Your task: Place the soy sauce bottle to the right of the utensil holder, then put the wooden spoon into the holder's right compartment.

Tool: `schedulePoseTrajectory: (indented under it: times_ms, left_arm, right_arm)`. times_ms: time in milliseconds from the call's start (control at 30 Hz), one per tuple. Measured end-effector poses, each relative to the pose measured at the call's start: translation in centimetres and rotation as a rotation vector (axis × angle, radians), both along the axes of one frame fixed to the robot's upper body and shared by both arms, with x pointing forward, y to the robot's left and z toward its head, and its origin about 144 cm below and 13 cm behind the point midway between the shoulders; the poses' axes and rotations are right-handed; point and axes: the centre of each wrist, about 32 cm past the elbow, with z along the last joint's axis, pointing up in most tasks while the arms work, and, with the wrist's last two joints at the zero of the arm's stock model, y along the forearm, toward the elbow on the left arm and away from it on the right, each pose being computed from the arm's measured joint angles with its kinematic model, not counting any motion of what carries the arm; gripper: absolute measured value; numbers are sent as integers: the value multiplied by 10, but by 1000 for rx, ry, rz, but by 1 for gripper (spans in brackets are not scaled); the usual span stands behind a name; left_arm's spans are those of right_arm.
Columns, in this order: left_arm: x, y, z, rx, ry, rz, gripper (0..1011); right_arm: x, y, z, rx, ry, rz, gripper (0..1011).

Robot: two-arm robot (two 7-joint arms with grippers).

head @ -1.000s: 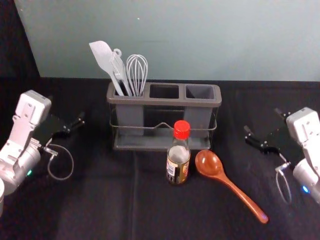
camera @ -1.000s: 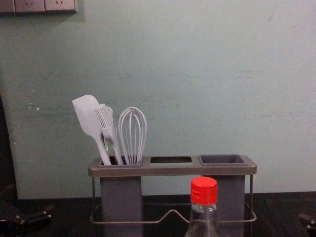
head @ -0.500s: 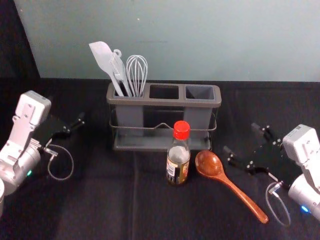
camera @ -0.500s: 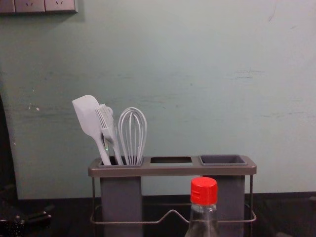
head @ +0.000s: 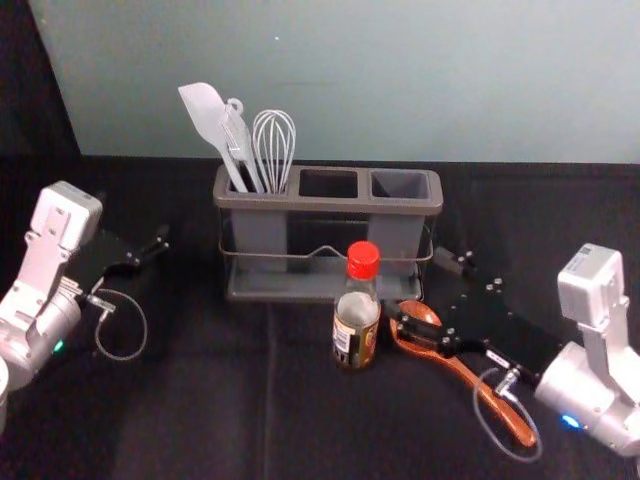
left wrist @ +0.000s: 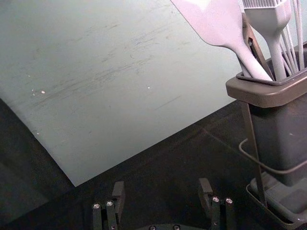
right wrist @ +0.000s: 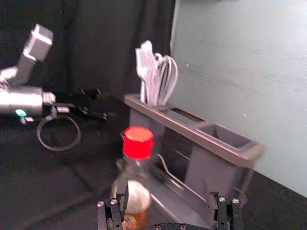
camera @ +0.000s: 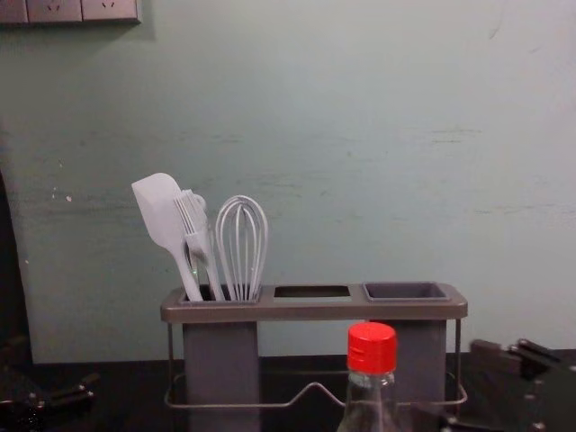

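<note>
Head view: you've the holder (head: 330, 204) w/ spatula (head: 203, 110), brush (head: 236, 135) + whisk (head: 274, 135) in its L compt. Soy btl (head: 357, 325) stands in front of the holder, toward its R end. Wooden spoon (head: 462, 370) lies front-R of the holder, partly hidden under your R hand (head: 422, 292). Your L hand (head: 135, 217) is parked L of the holder.

Chest view: btl's base cut off; R hand's dark, partly cropped.

L wrist view: your L hand's spread; holder cropped.

R wrist view: R hand's spread, one finger overlapping the btl.
</note>
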Motion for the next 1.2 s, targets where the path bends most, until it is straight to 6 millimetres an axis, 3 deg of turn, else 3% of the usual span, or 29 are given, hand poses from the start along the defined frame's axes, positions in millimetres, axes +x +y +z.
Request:
schedulePoseTrajectory:
  times_ms: [667, 1200]
  left_arm:
    - [0, 0, 0, 0, 0, 0, 1005]
    - [0, 0, 0, 0, 0, 0, 1005]
  right_arm:
    - [38, 39, 4, 122, 58, 84, 1004]
    - [45, 49, 6, 116, 74, 86, 1004]
